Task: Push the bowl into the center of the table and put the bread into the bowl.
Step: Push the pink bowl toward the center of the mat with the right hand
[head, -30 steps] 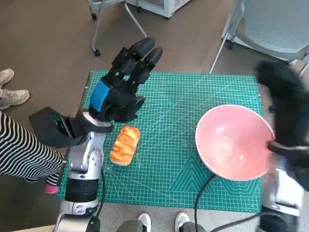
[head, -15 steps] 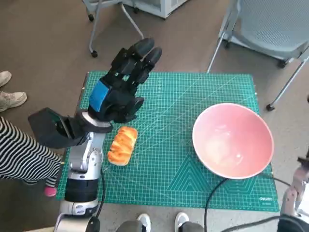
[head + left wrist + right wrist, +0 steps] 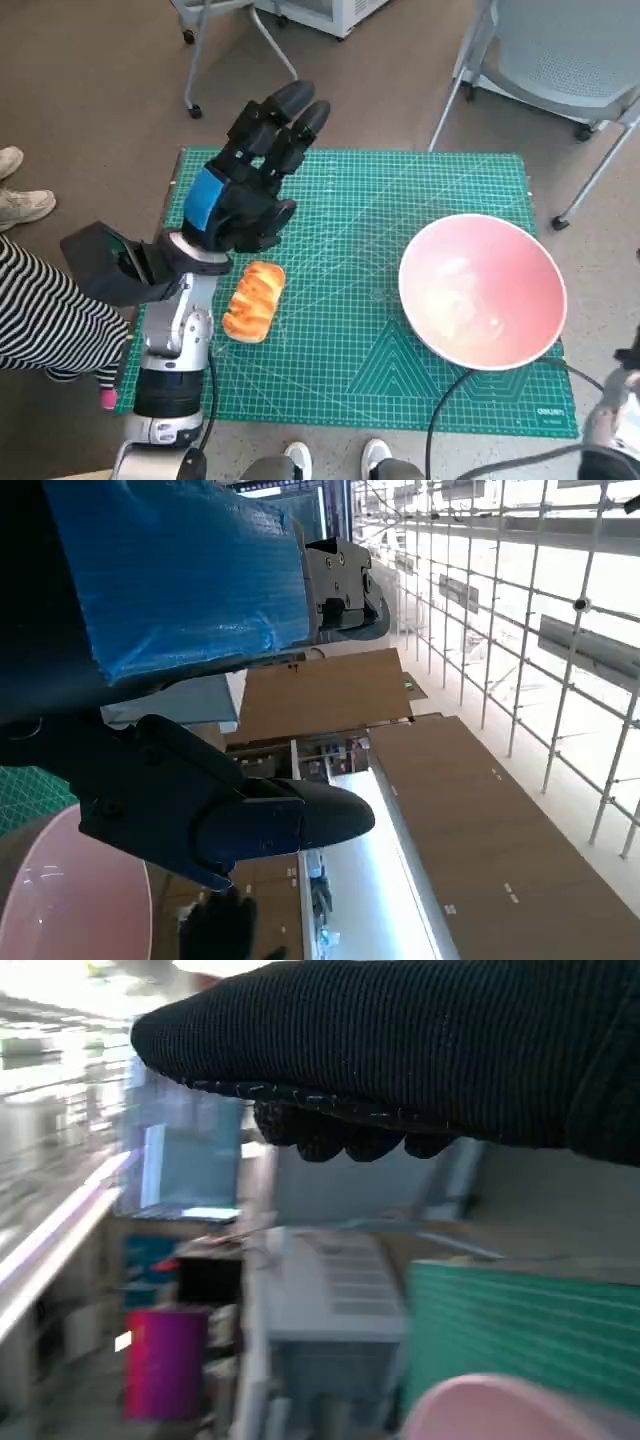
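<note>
Bowl: a wide pink glossy bowl [image 3: 483,290] is seen at the right of the head frame, resting on the green gridded cutting mat [image 3: 350,250] near that mat's right edge, with its lower rim close to the mat's lower right corner. Its rim also shows at the lower left of the left wrist frame [image 3: 60,900] and at the bottom of the right wrist frame [image 3: 490,1410].

Bread: a small golden-brown ribbed bread roll [image 3: 254,301] lies on the mat at centre left of the head frame, well apart from the bowl, just below the left hand and beside the pale left forearm [image 3: 175,350].

Left hand: the black hand with blue tape on its back [image 3: 250,180] is held above the mat's upper left part, fingers [image 3: 290,105] stretched out toward the top of the frame and slightly apart; nothing is gripped and the bread is not touched.

Right hand: the black knitted glove [image 3: 420,1050] fills the top of the right wrist frame; nothing is seen in it, but how its fingers lie cannot be told. It does not show in the head frame.

Cable: a black cable [image 3: 450,400] runs from under the bowl off the mat's lower edge.

Surroundings: a grey mesh chair [image 3: 560,60] stands at upper right; a striped sleeve [image 3: 45,320] and a pale shoe [image 3: 20,205] of a person show at the left edge.
</note>
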`<action>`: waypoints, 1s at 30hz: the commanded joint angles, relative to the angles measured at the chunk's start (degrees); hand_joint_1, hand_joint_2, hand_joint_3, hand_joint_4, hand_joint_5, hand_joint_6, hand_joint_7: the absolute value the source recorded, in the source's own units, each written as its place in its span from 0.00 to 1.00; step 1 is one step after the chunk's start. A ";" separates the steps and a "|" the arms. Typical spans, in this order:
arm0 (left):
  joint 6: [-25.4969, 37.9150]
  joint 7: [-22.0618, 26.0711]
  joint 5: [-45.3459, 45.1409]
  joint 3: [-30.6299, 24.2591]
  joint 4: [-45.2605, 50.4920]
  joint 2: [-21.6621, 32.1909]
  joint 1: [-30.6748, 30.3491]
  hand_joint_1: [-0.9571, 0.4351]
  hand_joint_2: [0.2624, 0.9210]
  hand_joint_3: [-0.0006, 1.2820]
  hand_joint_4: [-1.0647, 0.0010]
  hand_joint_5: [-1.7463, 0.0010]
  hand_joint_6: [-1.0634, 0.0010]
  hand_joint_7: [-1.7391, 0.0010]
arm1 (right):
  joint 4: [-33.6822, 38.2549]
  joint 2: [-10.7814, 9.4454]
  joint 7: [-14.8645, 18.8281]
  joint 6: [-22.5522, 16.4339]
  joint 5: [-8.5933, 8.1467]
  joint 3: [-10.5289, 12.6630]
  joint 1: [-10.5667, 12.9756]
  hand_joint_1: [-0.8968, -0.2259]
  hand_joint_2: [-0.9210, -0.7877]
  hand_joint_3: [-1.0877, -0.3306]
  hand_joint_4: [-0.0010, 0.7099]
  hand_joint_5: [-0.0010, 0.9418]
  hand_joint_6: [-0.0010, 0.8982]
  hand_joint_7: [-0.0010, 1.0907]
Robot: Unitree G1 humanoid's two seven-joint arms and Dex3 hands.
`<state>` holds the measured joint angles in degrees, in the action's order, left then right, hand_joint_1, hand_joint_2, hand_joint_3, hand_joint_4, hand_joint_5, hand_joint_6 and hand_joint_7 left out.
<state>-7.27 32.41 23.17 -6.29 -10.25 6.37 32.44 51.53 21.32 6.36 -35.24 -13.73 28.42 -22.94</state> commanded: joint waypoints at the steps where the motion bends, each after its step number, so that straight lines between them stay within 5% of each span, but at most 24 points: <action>1: -0.68 0.21 -0.03 -0.29 -0.35 0.43 0.25 0.24 0.86 0.37 1.00 0.93 1.00 0.72 | 5.70 -0.93 -0.64 0.41 0.47 -1.03 -1.27 0.47 0.00 0.26 0.20 0.00 0.06 0.48; 14: 0.02 0.98 0.59 -0.61 0.67 1.22 -0.19 0.24 0.86 0.37 1.00 0.93 1.00 0.72 | 14.17 -4.09 1.53 0.60 0.15 -3.39 -5.75 0.43 0.00 0.23 0.24 0.01 0.09 0.45; 30: 0.81 1.54 1.06 -1.18 1.30 2.01 -0.77 0.24 0.87 0.36 0.99 0.92 1.00 0.71 | 14.63 -8.86 3.42 1.33 0.12 -6.04 -10.02 0.39 0.00 0.24 0.25 0.01 0.13 0.43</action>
<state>-7.00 33.82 23.47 -7.42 -10.07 8.16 32.25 65.37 13.70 9.02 -35.18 -13.37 22.86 -32.54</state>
